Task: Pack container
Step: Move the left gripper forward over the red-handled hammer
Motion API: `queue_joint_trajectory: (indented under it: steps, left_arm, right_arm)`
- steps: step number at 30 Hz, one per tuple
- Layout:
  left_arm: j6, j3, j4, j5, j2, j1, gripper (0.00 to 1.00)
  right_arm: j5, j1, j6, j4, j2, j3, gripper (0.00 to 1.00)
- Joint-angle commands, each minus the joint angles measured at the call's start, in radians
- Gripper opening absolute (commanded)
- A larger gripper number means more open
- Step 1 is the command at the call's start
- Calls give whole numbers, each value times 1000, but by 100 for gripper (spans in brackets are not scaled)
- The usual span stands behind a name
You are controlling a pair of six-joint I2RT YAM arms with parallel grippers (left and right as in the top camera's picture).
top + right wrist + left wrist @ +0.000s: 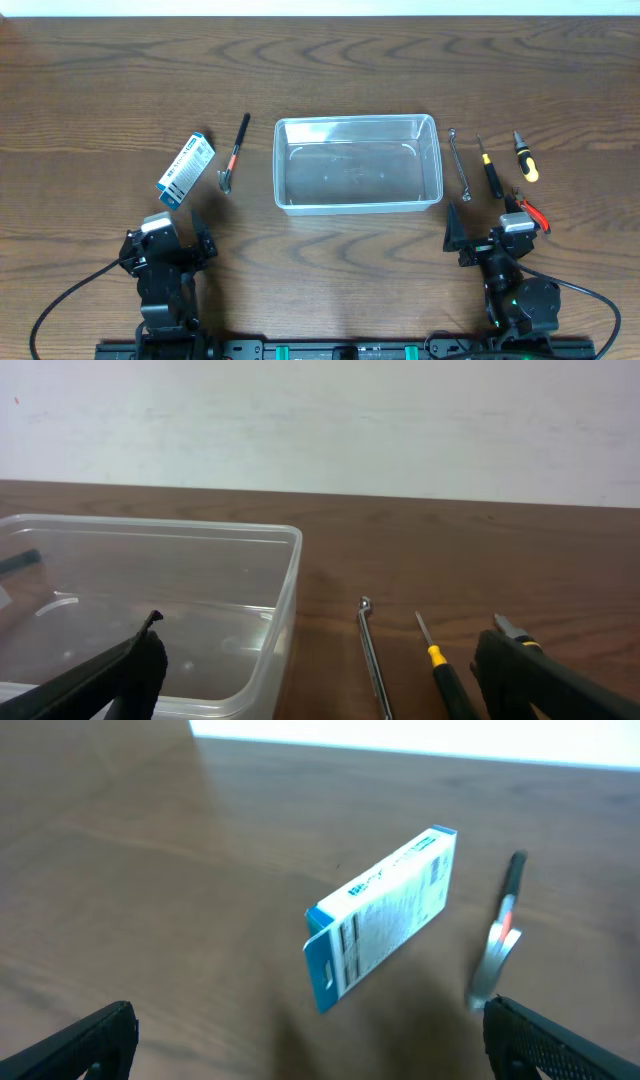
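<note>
Nothing is packed yet: the container [356, 121] sits empty on the tabletop [100, 90]; a box [186, 169] and a possible hammer [234, 152] lie at nine o'clock, hand tools [489, 168] at three; left gripper [168, 226] and right gripper [489, 224] hold fingers spread, empty.

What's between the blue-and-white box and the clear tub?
One thing: a black-handled tool with a metal head, lying apart from both the box and the container. The overhead view shows it best.
</note>
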Motion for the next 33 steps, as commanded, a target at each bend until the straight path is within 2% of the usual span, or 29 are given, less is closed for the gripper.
queue_joint_trajectory:
  steps: [1, 3, 7, 9, 12, 15, 20, 23, 25, 28, 33]
  left_arm:
    - [-4, -8, 66, 128, -6, 4, 98]
    - [-4, 5, 121, 231, -5, 4, 98]
    - [-4, 119, 63, 249, 61, 4, 98]
    - [9, 235, -3, 259, 148, 4, 98]
    - [135, 477, -85, 258, 367, 4, 98]
    - [205, 791, -282, 258, 626, 4, 98]
    - [202, 1315, -708, 271, 1048, 4, 98]
    - [202, 1535, -886, 348, 1251, 4, 98]
    - [202, 1601, -928, 406, 1344, 4, 98]
    - [201, 1606, -929, 467, 1421, 4, 98]
    - [204, 1596, -958, 486, 1516, 4, 98]
  right_arm:
    - [3, -14, -1, -2, -8, -3, 99]
    - [3, -14, -1, -1, -8, -3, 99]
    - [3, -14, -1, -1, -8, -3, 99]
    - [3, -14, -1, -1, -8, -3, 99]
    - [3, -14, -1, -1, -8, -3, 99]
    - [3, -14, -1, -1, -8, -3, 99]
    - [3, -14, -1, -1, -8, -3, 99]
    - [3, -14, -2, -1, -8, -3, 99]
    - [3, -14, -1, -1, -8, -3, 99]
    - [3, -14, -1, -1, -8, -3, 99]
    - [3, -14, -2, -1, -8, -3, 99]
